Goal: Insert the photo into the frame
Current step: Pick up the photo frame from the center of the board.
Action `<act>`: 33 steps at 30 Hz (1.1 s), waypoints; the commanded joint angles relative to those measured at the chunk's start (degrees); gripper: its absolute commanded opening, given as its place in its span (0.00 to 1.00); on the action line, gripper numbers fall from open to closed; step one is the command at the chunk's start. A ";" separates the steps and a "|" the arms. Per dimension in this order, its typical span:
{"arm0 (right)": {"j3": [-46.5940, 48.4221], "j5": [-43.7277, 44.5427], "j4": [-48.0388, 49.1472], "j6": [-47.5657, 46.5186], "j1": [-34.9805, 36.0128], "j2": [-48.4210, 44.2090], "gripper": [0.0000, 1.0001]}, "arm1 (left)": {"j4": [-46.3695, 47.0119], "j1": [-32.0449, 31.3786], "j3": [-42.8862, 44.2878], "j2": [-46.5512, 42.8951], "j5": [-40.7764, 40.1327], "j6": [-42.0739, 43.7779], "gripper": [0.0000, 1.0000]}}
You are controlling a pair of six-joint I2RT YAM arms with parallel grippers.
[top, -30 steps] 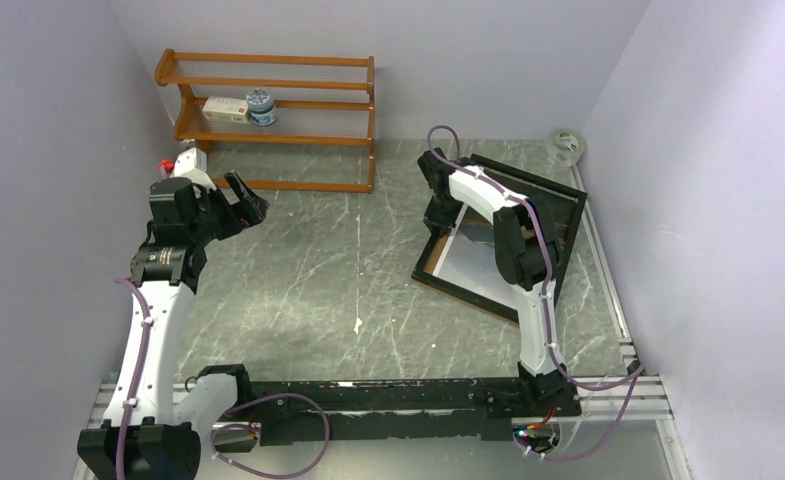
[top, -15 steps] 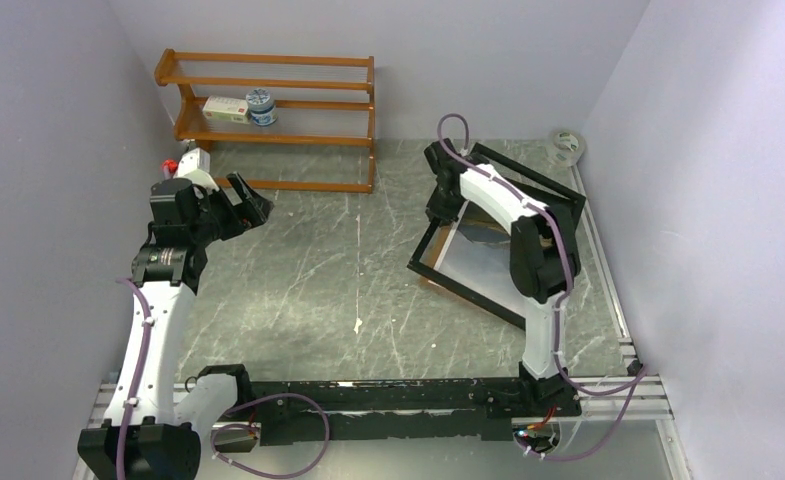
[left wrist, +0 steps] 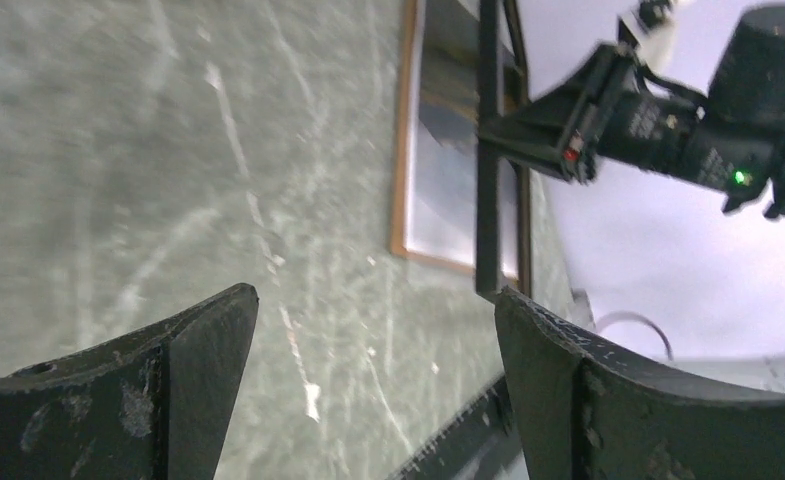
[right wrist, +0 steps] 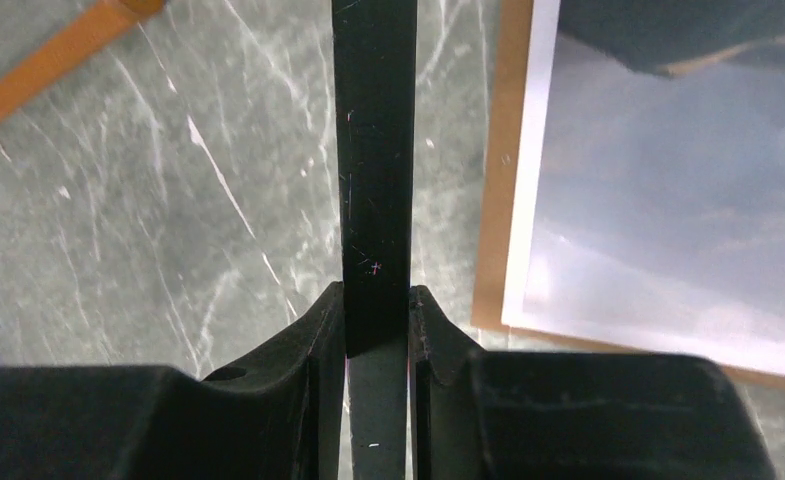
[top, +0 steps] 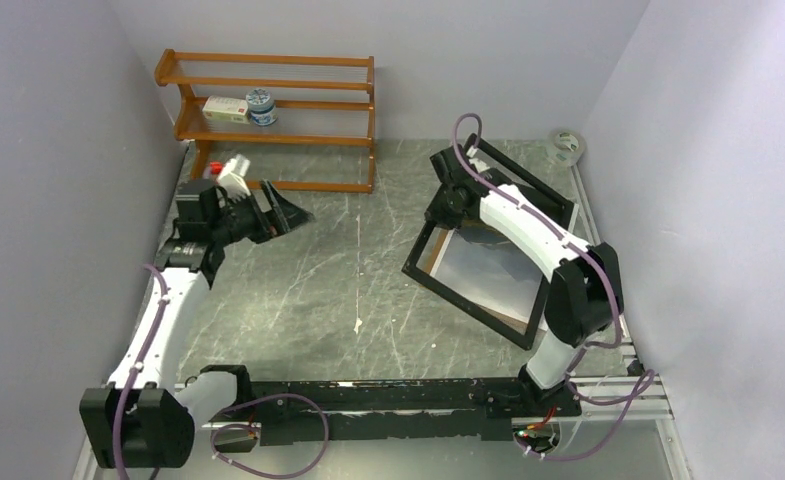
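The frame [top: 468, 309] has thin black edges and is held tilted above the right side of the table. My right gripper [top: 448, 203] is shut on its far-left edge; the right wrist view shows both fingers [right wrist: 323, 325] clamped on the black bar [right wrist: 375, 150]. Under the frame lies the photo [top: 488, 270], pale grey with a white margin [right wrist: 668, 200], on a brown backing board [right wrist: 490, 200]. My left gripper [top: 290, 214] is open and empty above the table's left part, pointing at the frame [left wrist: 488, 150]; its jaws [left wrist: 373, 300] stand wide apart.
An orange-brown shelf rack [top: 268, 140] stands at the back left with a small box and a tin on it. A tape roll [top: 566, 146] lies at the back right corner. Walls close in on both sides. A black rail [top: 388, 395] runs along the near edge.
My right arm has swung its elbow out to the right and lifted the held edge of the frame. My left gripper has moved right, toward the table's middle, still open.
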 commanded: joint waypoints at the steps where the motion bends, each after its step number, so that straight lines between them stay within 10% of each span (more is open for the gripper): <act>1: -3.82 1.98 3.01 2.08 0.76 -6.52 0.01 | 8.58 -7.68 -1.86 1.53 7.45 -4.12 0.94; 21: -10.77 -12.80 10.20 3.20 2.31 -15.77 0.03 | 15.70 -39.09 7.93 27.79 -3.30 -7.03 0.80; 27: -11.92 -14.36 11.06 3.46 2.29 -16.99 0.04 | 20.34 -40.77 8.76 30.82 -0.53 -10.17 0.55; 33: -11.46 -12.24 9.86 2.50 2.13 -17.65 0.12 | 21.39 -41.22 10.29 32.08 2.08 -10.66 0.05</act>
